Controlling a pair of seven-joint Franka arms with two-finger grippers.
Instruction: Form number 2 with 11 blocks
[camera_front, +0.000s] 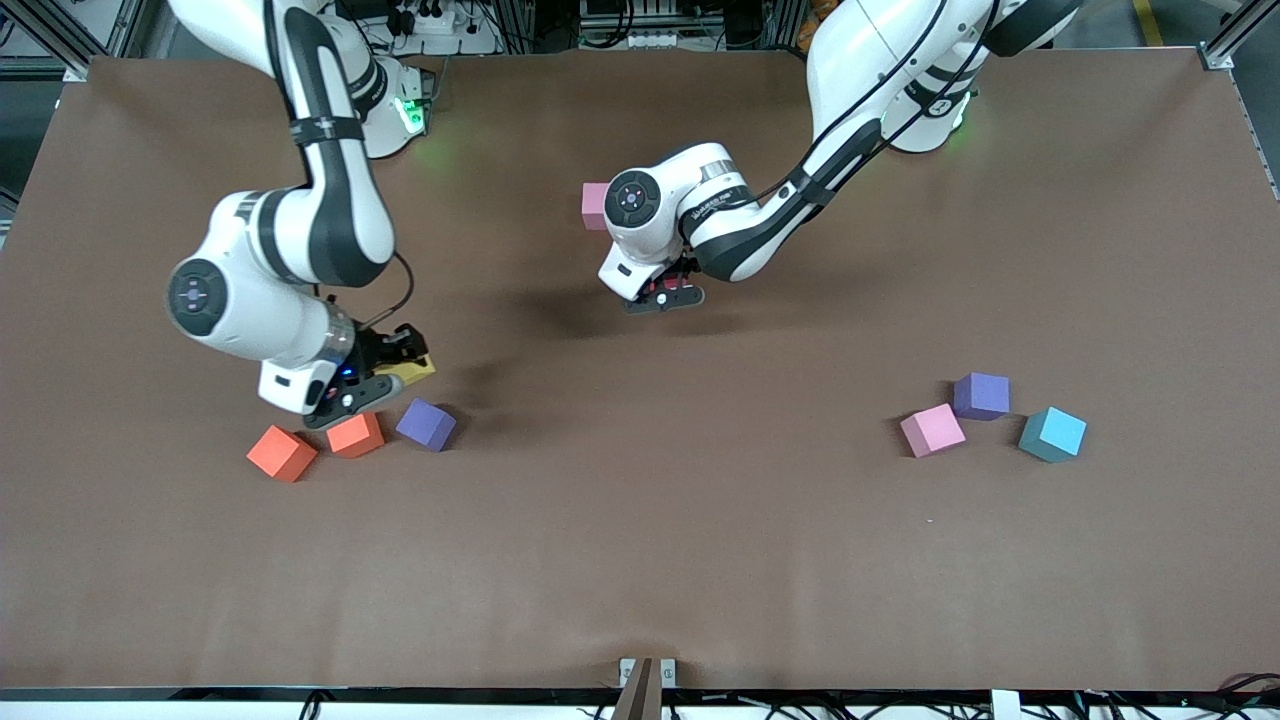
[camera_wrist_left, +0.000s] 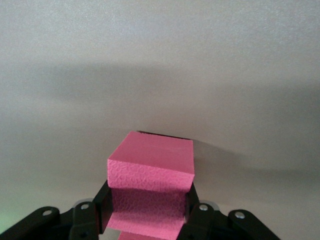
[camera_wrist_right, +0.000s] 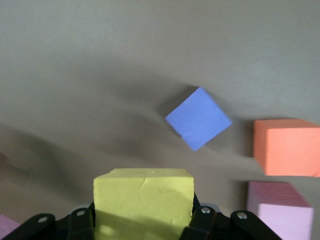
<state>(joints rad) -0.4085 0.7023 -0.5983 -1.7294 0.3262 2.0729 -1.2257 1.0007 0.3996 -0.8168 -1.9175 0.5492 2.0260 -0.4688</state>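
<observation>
Fingers (camera_wrist_left: 100, 212) of the left gripper (camera_wrist_left: 148, 215) clamped on a pink block (camera_wrist_left: 150, 175), pressing both sides, over the bare middle of the brown surface (camera_front: 640, 560). Just beside that wrist, toward the robots' bases, another pink block (camera_front: 594, 205), partly hidden by the arm.

Fingers (camera_wrist_right: 87, 220) of the right gripper (camera_wrist_right: 145, 220) clamped on a yellow block (camera_wrist_right: 143, 200), high over the surface toward the right arm's end. Close by, nearer the front camera: a purple block (camera_front: 426, 424), an orange-red block (camera_front: 355, 435) just beside it and tucked partly under the gripper, then a second orange-red block (camera_front: 282, 453) at the end of that loose row. In the right wrist view, a pale pink block (camera_wrist_right: 280, 210) as well.

Toward the left arm's end, three more in a cluster: a purple block (camera_front: 981, 396), a pink block (camera_front: 932, 430) touching or nearly touching it, and a light blue block (camera_front: 1052, 434) slightly apart.

No digit laid out yet; blocks scattered in two groups.
</observation>
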